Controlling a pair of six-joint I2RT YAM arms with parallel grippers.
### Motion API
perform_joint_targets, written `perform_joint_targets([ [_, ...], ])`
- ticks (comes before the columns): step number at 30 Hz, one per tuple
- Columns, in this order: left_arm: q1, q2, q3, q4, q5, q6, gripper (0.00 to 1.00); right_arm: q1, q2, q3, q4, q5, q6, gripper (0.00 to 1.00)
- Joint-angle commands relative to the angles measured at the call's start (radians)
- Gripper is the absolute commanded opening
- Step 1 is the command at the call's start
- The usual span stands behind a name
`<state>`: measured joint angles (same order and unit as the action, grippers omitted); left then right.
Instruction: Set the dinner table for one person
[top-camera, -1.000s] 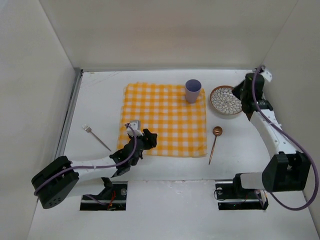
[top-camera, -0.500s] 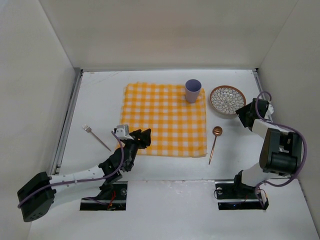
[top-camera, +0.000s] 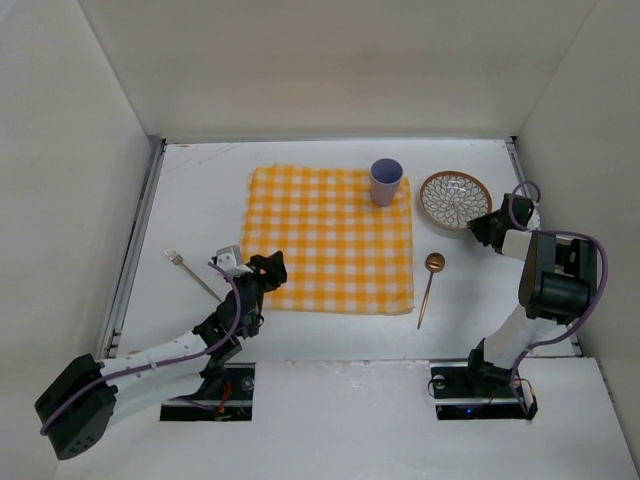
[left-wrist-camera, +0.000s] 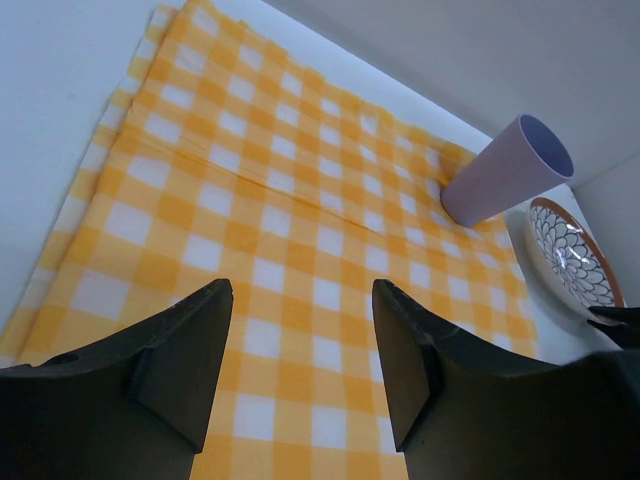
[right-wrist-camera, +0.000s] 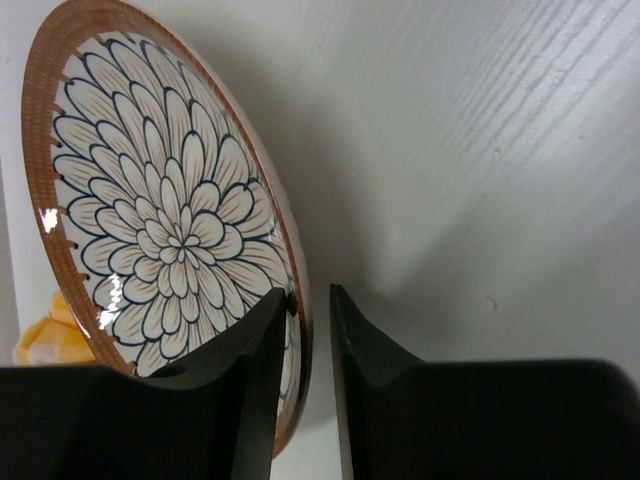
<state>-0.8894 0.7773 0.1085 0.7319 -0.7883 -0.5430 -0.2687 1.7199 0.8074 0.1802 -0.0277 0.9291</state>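
Moved: left gripper (top-camera: 270, 265) backed toward the near-left corner of the cloth (top-camera: 330, 240); right gripper (top-camera: 481, 225) swung from the far side of the plate (top-camera: 450, 198) to its near-right rim.
Left claw: released, fingers spread above the cloth, nothing between them.
Right claw: fingers straddled the plate rim; clamped or not, couldn't tell.
Dinner table (top-camera: 200, 200): white surface under everything, cloth laid mid-table.
Cup (top-camera: 386, 182): upright on the cloth's far-right corner.
Spoon (top-camera: 430, 285): on the table, just right of the cloth.
Fork (top-camera: 192, 273): on the table, left of the cloth.
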Motion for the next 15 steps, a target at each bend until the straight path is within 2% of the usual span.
perform_joint_targets([
  [1, 0.027, 0.023, -0.006, 0.015, 0.032, -0.049, 0.56, -0.002, 0.018, 0.035, 0.084, -0.015, 0.043, 0.22],
  [3, 0.034, 0.040, -0.006, 0.015, 0.046, -0.055, 0.56, -0.001, 0.012, 0.016, 0.117, -0.026, 0.071, 0.12],
  [5, 0.037, 0.050, -0.004, 0.015, 0.054, -0.061, 0.56, -0.011, -0.020, -0.014, 0.165, -0.046, 0.094, 0.08],
  [10, 0.037, 0.056, -0.004, 0.015, 0.055, -0.071, 0.56, -0.053, -0.176, -0.054, 0.234, -0.106, 0.142, 0.07],
  [15, 0.028, 0.060, 0.008, 0.004, 0.055, -0.071, 0.56, -0.053, -0.417, -0.059, 0.148, -0.113, 0.134, 0.07],
])
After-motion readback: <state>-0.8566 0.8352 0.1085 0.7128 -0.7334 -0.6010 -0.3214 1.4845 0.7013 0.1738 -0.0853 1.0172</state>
